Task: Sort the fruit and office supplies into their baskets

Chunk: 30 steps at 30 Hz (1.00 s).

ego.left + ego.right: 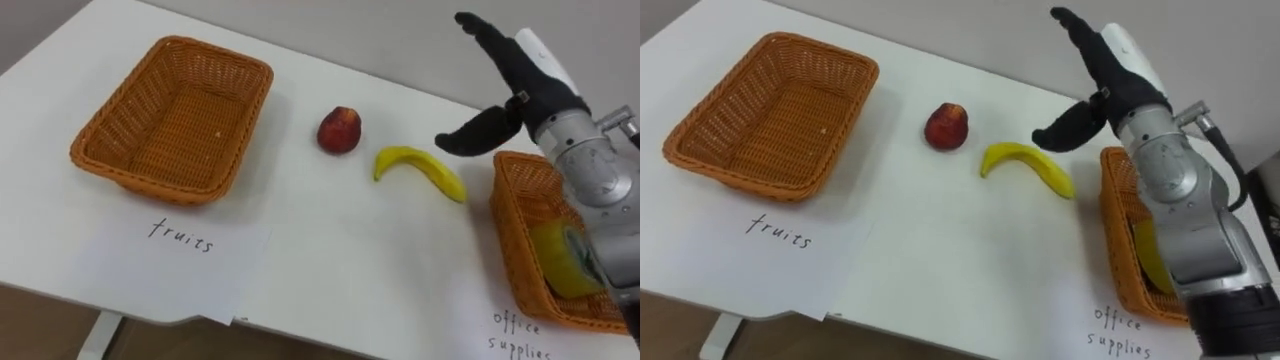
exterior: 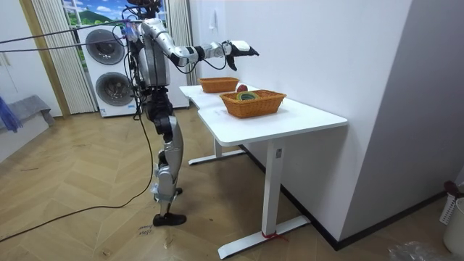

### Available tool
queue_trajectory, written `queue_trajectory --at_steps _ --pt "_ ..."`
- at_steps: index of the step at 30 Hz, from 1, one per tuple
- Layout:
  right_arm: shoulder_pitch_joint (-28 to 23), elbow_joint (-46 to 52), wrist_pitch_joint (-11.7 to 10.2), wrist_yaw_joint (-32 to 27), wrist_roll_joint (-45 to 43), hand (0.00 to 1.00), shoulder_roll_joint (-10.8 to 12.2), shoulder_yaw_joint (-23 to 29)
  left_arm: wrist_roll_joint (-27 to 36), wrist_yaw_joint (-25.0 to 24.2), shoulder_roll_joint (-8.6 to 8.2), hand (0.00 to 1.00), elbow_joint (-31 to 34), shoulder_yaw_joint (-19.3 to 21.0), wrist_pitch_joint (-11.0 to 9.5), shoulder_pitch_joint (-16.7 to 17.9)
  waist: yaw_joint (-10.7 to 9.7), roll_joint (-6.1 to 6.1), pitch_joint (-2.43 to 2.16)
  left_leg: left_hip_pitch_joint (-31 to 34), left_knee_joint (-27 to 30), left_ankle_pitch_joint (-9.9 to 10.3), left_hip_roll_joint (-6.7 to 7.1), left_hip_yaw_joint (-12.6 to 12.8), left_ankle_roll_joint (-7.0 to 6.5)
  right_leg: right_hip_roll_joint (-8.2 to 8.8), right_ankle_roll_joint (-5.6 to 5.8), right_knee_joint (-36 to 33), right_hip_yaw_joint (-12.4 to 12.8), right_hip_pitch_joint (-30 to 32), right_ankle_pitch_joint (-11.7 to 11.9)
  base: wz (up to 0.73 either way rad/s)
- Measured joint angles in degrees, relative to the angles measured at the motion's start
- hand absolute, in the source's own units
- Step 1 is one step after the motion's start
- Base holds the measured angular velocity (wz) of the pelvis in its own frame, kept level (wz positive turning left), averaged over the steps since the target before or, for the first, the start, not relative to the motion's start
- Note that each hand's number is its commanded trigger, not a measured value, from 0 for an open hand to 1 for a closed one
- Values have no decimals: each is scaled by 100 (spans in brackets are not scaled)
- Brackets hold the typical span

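Left eye view has the right hand (image 1: 515, 85) hovering empty above the tabletop (image 1: 330, 250), fingers straight and thumb spread wide, just beyond the right end of the banana (image 1: 420, 170). The banana lies loose beside a reddish round fruit (image 1: 339, 130), between the two wicker baskets. The left basket (image 1: 110, 160) holds nothing and sits well apart from the fruit. The right basket (image 1: 512, 235) holds a yellow-green item (image 1: 560, 262) I cannot identify. The banana's smooth, waxy skin and curved shape are probably the main hazard: on the slick white laminate it could pivot or skid away if the fingers close off-centre, perhaps against the right basket. The round fruit looks likely to roll at a nudge. The forearm hangs over the right basket's stiff woven rim and might catch it. A long carry leftward leaves time for a weak hold to slip.
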State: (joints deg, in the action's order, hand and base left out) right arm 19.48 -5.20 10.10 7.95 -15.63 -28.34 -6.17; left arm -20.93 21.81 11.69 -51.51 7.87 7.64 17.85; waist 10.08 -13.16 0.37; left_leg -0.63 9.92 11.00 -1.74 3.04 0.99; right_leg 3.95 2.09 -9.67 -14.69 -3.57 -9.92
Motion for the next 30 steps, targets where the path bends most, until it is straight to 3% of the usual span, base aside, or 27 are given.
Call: queue_trajectory --at_steps 10,15,18,20,22,30 --pt "120 -419 -19 114 -297 0 -11 -187 1 -3 48 0 47 -15 -9 -75 21 14 11 26 -28 -1 3 -5 -1 4 0 18 18 69 0 0" --pt "128 -422 -15 244 -479 0 -20 -397 -1 -4 56 0 51 -15 -20 -166 124 4 8 -18 -48 -1 2 -7 -1 2 0 19 27 53 0 -2" --pt "159 -481 -25 288 -490 0 -20 -500 -3 -3 56 0 59 -17 -21 -211 153 -19 26 -16 -51 -2 2 -12 -1 3 0 28 11 41 0 0" --pt "208 -645 -15 289 -506 0 -19 -602 -11 0 61 0 51 -15 -19 -213 185 -39 78 -14 -48 -2 6 -7 -1 1 0 85 13 13 0 0" --pt "230 -831 9 318 -549 0 -18 -648 -12 -2 45 0 38 -17 3 -235 268 -67 101 6 -27 -1 8 -9 -1 0 0 105 13 13 0 -3" --pt "299 -1106 182 538 -769 0 -2 -720 -10 -37 22 0 109 -159 155 -278 437 -10 144 196 102 0 22 -190 2 2 0 102 -122 64 0 11"
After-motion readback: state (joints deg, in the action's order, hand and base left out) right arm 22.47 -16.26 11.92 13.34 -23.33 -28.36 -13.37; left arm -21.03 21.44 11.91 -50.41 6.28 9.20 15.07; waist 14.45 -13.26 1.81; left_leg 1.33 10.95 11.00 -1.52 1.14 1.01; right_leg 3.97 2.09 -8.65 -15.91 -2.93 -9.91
